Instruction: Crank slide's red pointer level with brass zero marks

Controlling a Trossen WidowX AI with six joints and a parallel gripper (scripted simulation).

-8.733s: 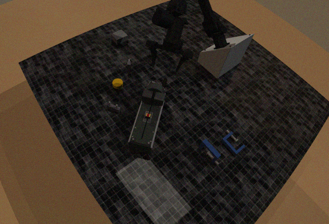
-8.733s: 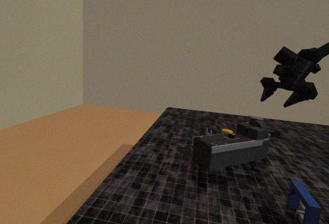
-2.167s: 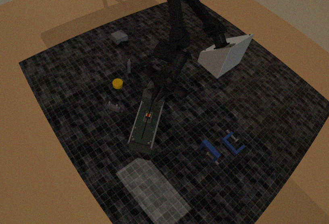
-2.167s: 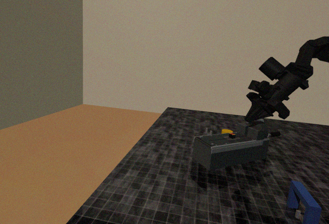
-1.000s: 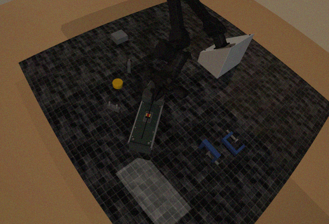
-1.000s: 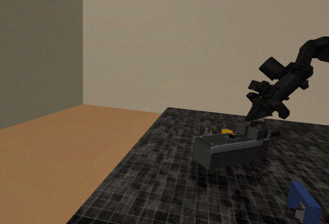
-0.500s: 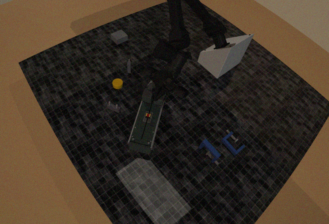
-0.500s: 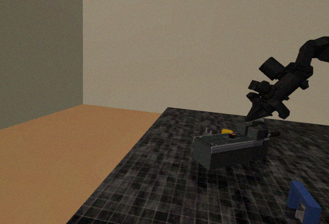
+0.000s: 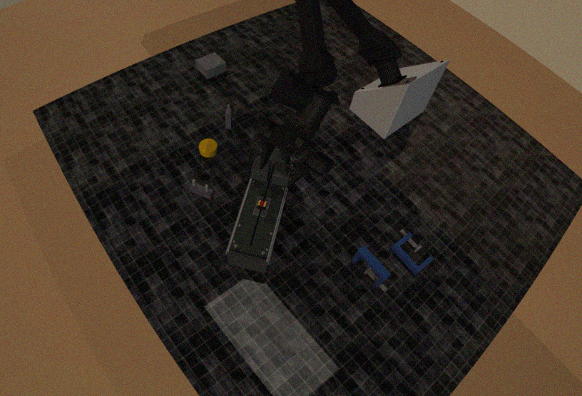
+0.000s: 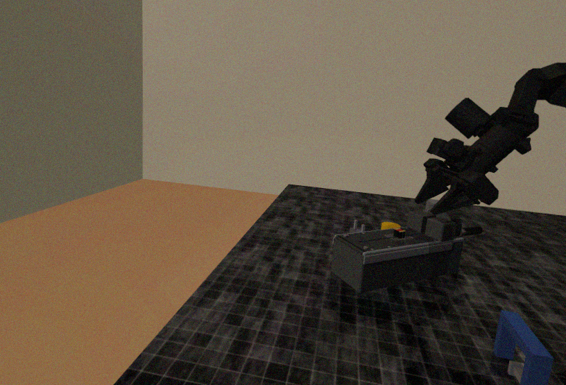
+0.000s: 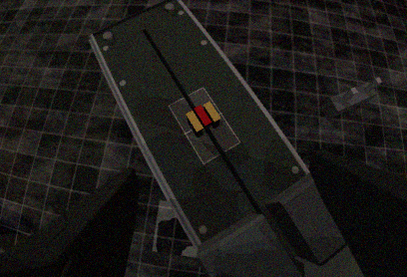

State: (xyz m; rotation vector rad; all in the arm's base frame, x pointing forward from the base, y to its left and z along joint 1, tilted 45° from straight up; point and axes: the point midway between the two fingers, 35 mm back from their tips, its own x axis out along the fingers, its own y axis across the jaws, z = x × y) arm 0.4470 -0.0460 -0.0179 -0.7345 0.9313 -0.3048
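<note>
Matt dark machine body (image 11: 200, 140), seemingly metal side rails (image 10: 402, 249).

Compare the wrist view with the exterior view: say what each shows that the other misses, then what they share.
Only the wrist view shows the red pointer sitting between the two brass zero marks, level with them, and the slot running the length of the machine's top.

Only the exterior view shows the gripper raised above the machine's crank end, plus a blue clamp and the far walls.

Both show the jaws spread, holding nothing, and the dark machine on the checked mat.
</note>
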